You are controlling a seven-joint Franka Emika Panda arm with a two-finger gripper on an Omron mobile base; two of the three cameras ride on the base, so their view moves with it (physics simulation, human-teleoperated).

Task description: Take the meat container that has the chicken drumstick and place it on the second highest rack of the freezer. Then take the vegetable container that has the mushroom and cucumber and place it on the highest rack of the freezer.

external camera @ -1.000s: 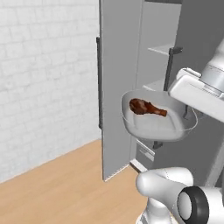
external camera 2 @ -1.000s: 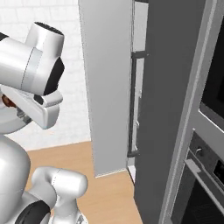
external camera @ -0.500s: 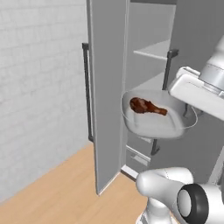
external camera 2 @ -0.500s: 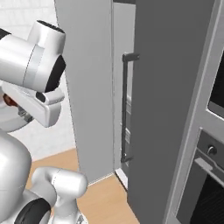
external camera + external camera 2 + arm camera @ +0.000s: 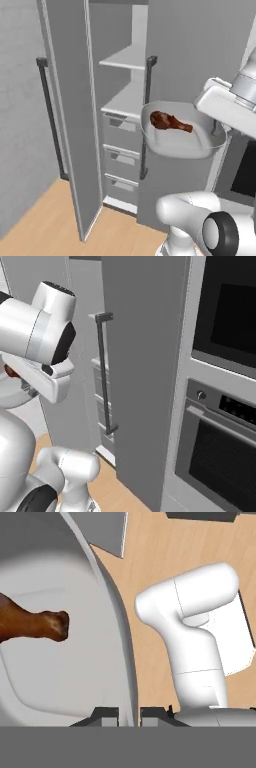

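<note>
The meat container is a shallow white tray held in the air in front of the open freezer. The reddish-brown chicken drumstick lies in it. My gripper is shut on the tray's right rim. In the hand view the rim runs down between my fingertips, with the gripper pinching it and the drumstick at the left. The freezer has two flat shelves, an upper one and a lower one, above grey drawers. The tray hangs right of the lower shelf, slightly below it.
The freezer's door stands open to the left with its black bar handle. A closed grey door with a black handle stands right of the freezer. The oven tower is further right. Wooden floor lies below.
Both base views have swung, so the base has moved: the freezer's inside now faces me and looks closer. The tray with the drumstick stays in my grip, level as before.
</note>
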